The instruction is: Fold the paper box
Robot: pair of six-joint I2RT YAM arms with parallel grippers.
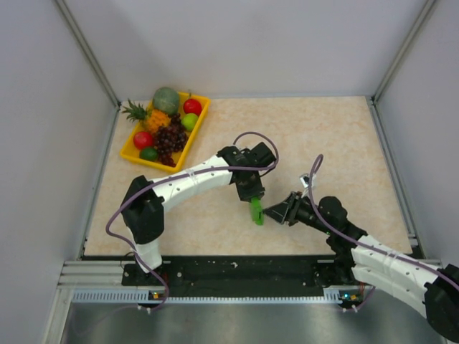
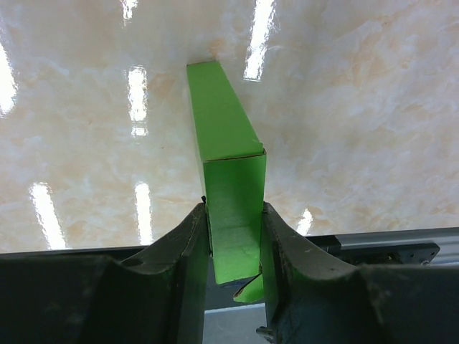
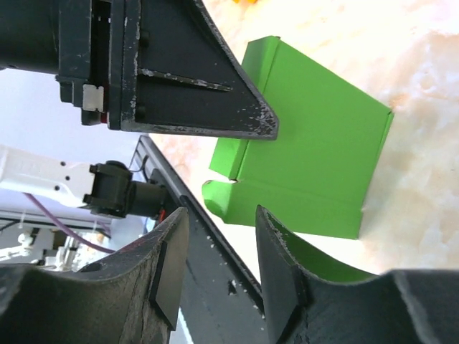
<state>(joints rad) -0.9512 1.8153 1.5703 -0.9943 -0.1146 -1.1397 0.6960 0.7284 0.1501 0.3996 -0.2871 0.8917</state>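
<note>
The paper box is a bright green, partly folded card piece standing on edge on the table. My left gripper comes down from above and is shut on its top. In the left wrist view the box runs away from the gripper, with both fingers pressed on its sides. My right gripper is just right of the box, pointing at it. In the right wrist view its jaws stand open with nothing between them. The box is just beyond, and a green flap curves along the outside of one finger.
A yellow fruit tray with several fruits sits at the back left. Grey walls close the table on the left, back and right. A black rail runs along the near edge between the arm bases.
</note>
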